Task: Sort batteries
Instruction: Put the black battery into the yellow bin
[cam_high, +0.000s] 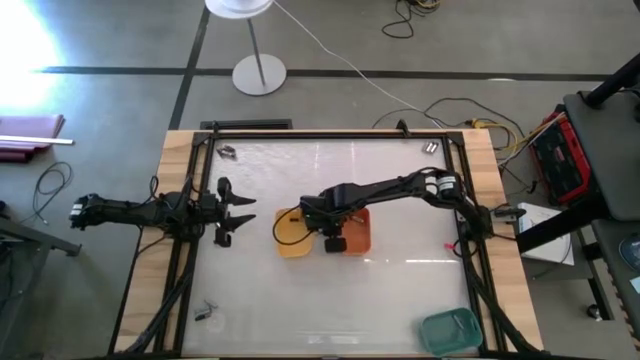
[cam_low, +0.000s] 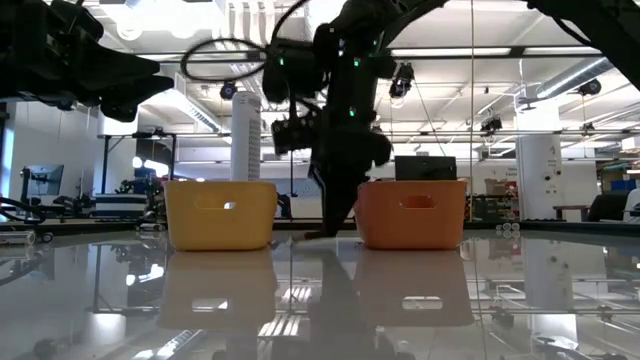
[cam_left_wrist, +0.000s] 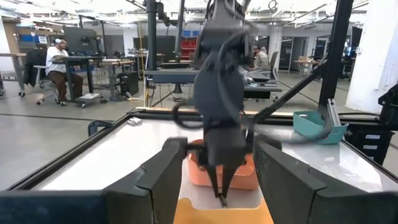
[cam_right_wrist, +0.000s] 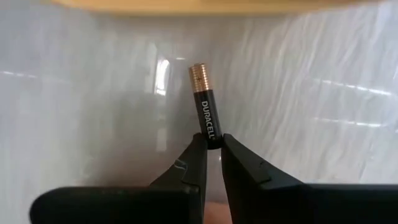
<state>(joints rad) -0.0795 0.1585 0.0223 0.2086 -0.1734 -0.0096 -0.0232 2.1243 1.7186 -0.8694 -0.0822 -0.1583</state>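
Here, black Duracell battery (cam_right_wrist: 206, 112) with copper end, pinched at its lower end in right gripper (cam_right_wrist: 210, 149), jaws clamped on it; held by one end, likely so the rest can drop cleanly into a tray. Hangs low between yellow tray (cam_high: 291, 232) and orange tray (cam_high: 356, 228) mid-surface, tip close over the glossy surface (cam_high: 400, 290), touching or not: cannot tell. Trays just beside each other, probably one per battery kind. Loose batteries near far-left corner (cam_high: 228, 153), far-right corner (cam_high: 431, 148) and near-left edge (cam_high: 205, 313), well apart. Teal tray (cam_high: 450, 331) at near-right corner. Left gripper (cam_high: 236, 212) parked at left side, fingers spread, empty, clear of the trays.
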